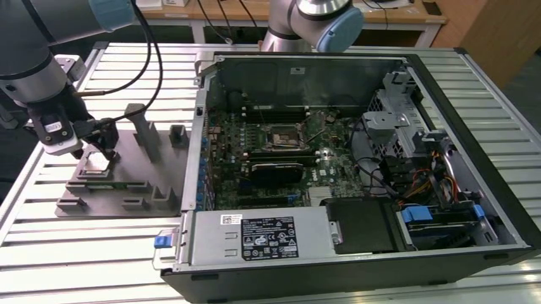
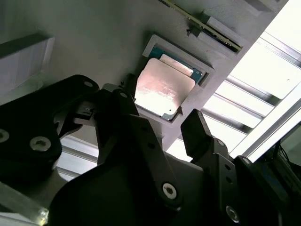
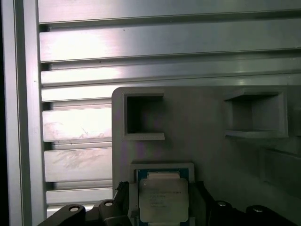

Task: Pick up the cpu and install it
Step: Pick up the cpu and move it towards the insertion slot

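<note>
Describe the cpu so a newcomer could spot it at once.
To the exterior view's left of the open computer case lies a grey tray. The cpu sits in the tray's square rimmed pocket, under the open gripper. It is the small flat silver square, unlike the long narrow green memory stick nearby.

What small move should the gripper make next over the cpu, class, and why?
Probably close the fingers gently, if they are low enough. The gripper is open with one finger on each side of the cpu, which lies flat in its recess in the grey tray, not yet gripped.
</note>
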Controlling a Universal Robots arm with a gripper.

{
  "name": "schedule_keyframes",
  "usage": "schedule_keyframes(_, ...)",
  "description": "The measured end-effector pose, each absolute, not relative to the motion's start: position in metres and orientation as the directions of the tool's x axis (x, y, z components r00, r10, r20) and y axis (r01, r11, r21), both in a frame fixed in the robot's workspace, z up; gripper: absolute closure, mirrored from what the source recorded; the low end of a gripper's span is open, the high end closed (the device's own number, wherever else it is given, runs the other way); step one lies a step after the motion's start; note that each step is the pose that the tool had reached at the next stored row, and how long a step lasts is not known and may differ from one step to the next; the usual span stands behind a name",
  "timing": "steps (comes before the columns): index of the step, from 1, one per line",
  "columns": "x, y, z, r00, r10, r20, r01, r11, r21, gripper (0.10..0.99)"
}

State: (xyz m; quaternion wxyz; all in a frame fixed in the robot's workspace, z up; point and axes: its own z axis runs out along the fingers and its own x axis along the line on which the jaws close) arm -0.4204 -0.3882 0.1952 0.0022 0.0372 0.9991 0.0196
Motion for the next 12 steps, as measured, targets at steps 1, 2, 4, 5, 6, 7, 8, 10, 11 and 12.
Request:
schedule_keyframes(1,-0.4204,-0.3883,0.1947,-0.997,0.075,-0.003,0.074,0.996,0.04,0.439)
schedule_keyframes(2,-0.4204,-0.3886,0.1942,-0.997,0.074,-0.003,0.074,0.996,0.04,0.439)
schedule_keyframes(4,-0.4203,-0.389,0.1926,-0.998,0.069,-0.003,0.069,0.997,0.039,0.439)
schedule_keyframes(5,-0.4203,-0.3891,0.1915,-0.998,0.064,-0.003,0.064,0.997,0.039,0.439)
schedule_keyframes(6,-0.4203,-0.3892,0.1907,-0.998,0.059,-0.003,0.058,0.998,0.039,0.439)
schedule_keyframes(7,-0.4202,-0.3893,0.1897,-0.999,0.053,-0.003,0.053,0.998,0.038,0.439)
schedule_keyframes(8,-0.4201,-0.3893,0.1888,-0.999,0.048,-0.003,0.047,0.998,0.038,0.439)
schedule_keyframes(10,-0.42,-0.3894,0.1868,-0.999,0.037,-0.003,0.037,0.999,0.036,0.439)
schedule_keyframes(11,-0.4199,-0.3895,0.1861,-0.999,0.032,-0.003,0.032,0.999,0.034,0.439)
schedule_keyframes(12,-0.42,-0.3897,0.1857,-1.0,0.029,-0.003,0.029,0.999,0.033,0.439)
